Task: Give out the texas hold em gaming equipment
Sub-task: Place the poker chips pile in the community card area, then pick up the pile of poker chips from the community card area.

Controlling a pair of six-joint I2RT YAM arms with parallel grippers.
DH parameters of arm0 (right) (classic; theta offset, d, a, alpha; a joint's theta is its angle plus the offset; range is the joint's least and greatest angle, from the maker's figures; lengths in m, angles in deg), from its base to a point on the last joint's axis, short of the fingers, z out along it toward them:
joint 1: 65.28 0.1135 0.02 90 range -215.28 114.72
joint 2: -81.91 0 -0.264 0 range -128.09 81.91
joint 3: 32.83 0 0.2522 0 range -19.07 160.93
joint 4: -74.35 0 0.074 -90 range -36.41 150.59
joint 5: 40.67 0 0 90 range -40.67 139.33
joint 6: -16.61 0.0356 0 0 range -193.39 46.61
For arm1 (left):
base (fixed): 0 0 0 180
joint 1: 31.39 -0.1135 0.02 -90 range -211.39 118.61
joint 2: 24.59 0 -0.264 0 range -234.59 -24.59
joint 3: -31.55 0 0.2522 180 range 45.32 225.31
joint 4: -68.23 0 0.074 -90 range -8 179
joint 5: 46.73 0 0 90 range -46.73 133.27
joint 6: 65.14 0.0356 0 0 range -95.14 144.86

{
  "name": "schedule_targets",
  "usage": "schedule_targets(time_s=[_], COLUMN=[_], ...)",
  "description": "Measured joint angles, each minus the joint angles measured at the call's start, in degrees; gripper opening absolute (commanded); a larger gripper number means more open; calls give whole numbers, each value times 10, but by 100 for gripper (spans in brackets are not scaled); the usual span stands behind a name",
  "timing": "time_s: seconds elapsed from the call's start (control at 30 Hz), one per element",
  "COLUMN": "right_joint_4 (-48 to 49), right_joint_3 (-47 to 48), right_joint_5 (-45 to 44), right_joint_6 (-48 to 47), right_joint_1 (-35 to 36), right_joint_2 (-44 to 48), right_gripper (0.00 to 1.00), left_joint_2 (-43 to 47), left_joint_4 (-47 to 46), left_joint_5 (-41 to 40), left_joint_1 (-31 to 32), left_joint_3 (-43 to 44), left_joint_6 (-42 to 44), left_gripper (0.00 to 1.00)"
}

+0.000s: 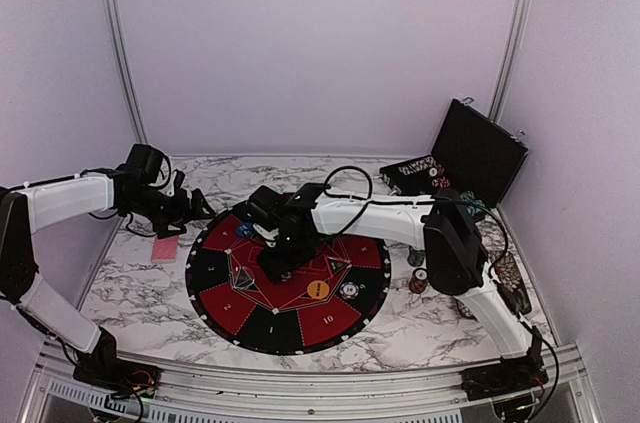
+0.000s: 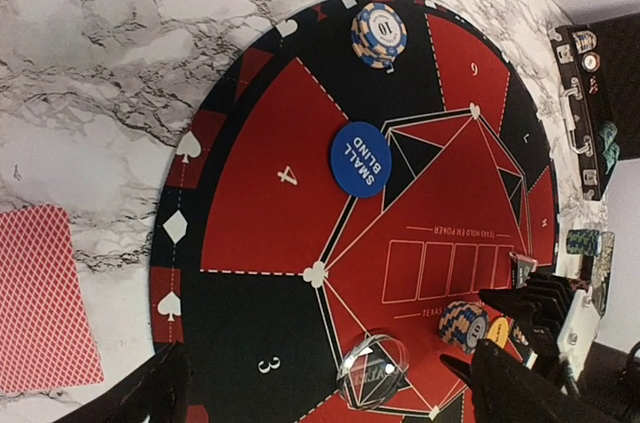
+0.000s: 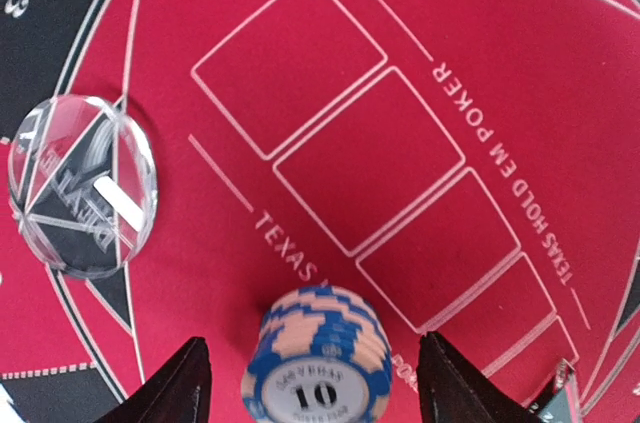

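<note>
On the round red and black poker mat point(image 1: 225, 308), my right gripper point(image 3: 317, 388) stands open around a blue and peach stack of "10" chips point(image 3: 315, 358). A gap shows between the stack and each finger. A clear dealer disc point(image 3: 82, 185) lies to the stack's left. My left gripper point(image 2: 330, 393) is open and empty above the mat's left edge. Ahead of it lie the blue small blind disc point(image 2: 360, 159) and another chip stack point(image 2: 379, 35). A red-backed card point(image 2: 45, 298) rests on the marble beside the mat. An orange disc point(image 1: 318, 290) lies near the mat's centre.
An open black case point(image 1: 470, 158) stands at the back right with chips in it. Two small chip stacks point(image 1: 418, 281) sit off the mat's right edge. A dark patterned tray point(image 1: 512, 278) lies behind the right arm. White walls close in the table.
</note>
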Motion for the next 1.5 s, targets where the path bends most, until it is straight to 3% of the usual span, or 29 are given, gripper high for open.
schedule_targets(time_s=[0.27, 0.43, 0.57, 0.77, 1.03, 1.5], right_joint_4=[48, 115, 187, 267, 326, 342], right_joint_3=[-87, -209, -328, -420, -461, -481], right_joint_5=[-5, -16, -34, -58, -60, -70], right_joint_6=[-6, -7, -6, -6, -7, -7], right_joint_1=[-10, -48, -104, -151, -162, -164], right_joint_2=[125, 253, 365, 476, 518, 523], right_gripper=[77, 77, 77, 76, 76, 76], left_joint_2=[3, -8, -57, -149, -257, -338], left_joint_4=[36, 70, 91, 132, 175, 216], left_joint_5=[-33, -78, -109, -149, -183, -194], left_joint_1=[52, 131, 201, 281, 348, 362], left_joint_3=[33, 83, 132, 196, 282, 339], left_joint_6=[28, 39, 40, 40, 40, 51], left_gripper=[99, 99, 99, 97, 92, 75])
